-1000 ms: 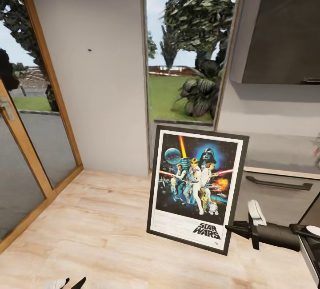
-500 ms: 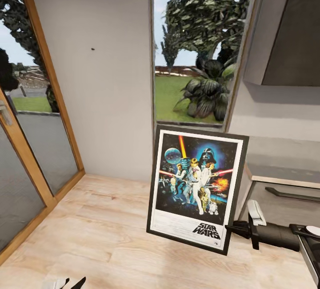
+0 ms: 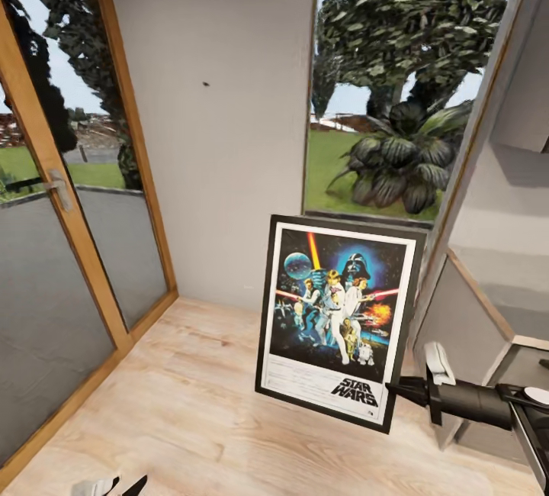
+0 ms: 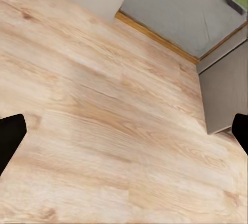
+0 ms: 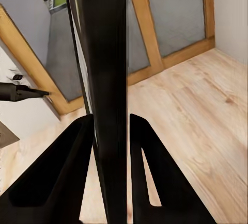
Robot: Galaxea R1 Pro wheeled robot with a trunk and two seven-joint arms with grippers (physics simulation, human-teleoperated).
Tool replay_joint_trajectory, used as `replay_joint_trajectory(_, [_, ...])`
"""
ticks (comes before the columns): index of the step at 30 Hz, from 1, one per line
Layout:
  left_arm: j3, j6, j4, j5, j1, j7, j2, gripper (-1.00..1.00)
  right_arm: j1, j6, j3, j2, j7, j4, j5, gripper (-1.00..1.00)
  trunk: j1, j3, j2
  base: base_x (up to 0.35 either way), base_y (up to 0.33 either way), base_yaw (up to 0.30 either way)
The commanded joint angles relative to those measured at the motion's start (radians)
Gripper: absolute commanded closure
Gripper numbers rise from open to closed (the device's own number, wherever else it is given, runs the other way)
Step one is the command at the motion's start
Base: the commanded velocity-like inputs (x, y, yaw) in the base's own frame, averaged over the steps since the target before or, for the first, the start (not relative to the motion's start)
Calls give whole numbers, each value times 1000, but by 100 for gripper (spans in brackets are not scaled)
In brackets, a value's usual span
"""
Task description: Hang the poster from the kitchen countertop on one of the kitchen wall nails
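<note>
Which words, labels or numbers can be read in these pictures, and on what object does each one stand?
"STAR WARS": black logo on the white border, at the lower right of the black-framed upright film poster.
Fine print on the white band left of that logo: too small and blurred to read.
No other readable text.

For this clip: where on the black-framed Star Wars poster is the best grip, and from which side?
The thin black-framed Star Wars poster is best pinched across its slim frame edge, low on its right-hand side, coming in edge-on from the right. It is flat and wide, so only its thickness fits between fingers. The right gripper does that, one finger on each face.
</note>
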Motion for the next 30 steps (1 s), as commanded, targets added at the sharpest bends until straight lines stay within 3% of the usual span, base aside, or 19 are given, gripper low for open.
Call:
replay_joint_trajectory(1, [-7,-3,2,10,-1,-3,0,-100,-1,12,-2,0,5,-1,2,100,1,-2,-2,71,85,287])
replay_joint_trajectory(9, [-7,-3,2,10,-1,-2,0,-100,0,12,-2,0,1,-1,2,100,1,-2,-2,103,104,235])
replay_joint_trajectory(30, [-7,-3,2,10,-1,-4,0,-100,1,12,-2,0,1,-2,1,100,1,-2,-2,224,294,10])
